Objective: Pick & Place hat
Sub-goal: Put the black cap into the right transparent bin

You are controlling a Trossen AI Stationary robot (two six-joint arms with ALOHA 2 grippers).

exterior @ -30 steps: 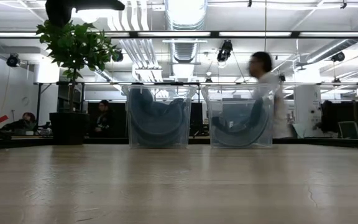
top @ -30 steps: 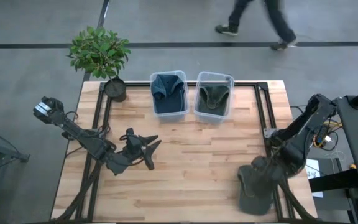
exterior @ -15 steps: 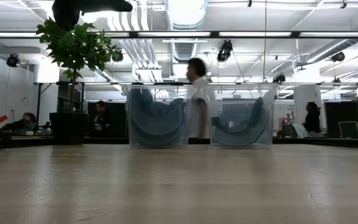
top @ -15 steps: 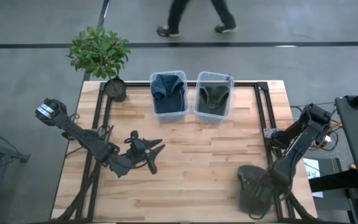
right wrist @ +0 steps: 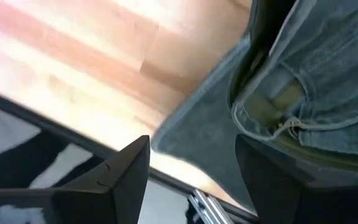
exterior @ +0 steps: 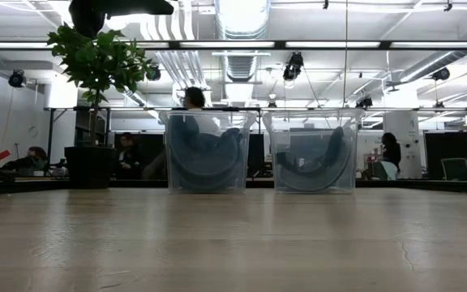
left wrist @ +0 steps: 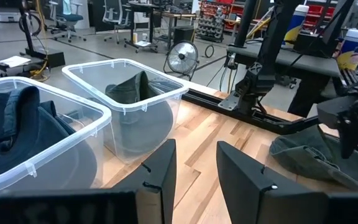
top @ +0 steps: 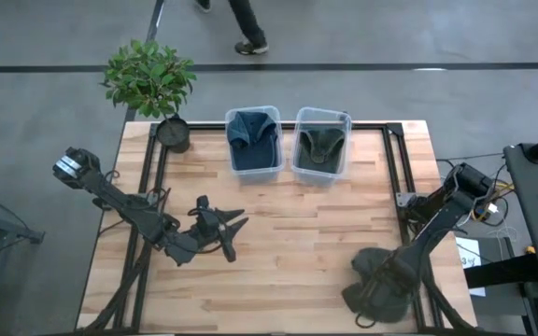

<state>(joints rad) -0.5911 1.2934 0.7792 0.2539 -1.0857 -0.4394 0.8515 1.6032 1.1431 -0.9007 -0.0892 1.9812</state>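
High view showed the hat (top: 379,285) lying at the tabletop's (top: 278,243) five o'clock corner, within reach of the right hand (top: 402,271), whose fingers spread open over it. Left hand (top: 232,227) waited open near nine o'clock, probably clear of the bins (top: 253,142).

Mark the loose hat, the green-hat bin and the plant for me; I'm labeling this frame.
hat (top: 381,285), high view, on its crown near the table's right front corner.
green-hat bin (top: 344,140), high view, on its right rim.
plant (top: 148,77), high view, on the leaves.

right hand (top: 402,276) hides part of the hat (top: 374,291); its grip unclear.
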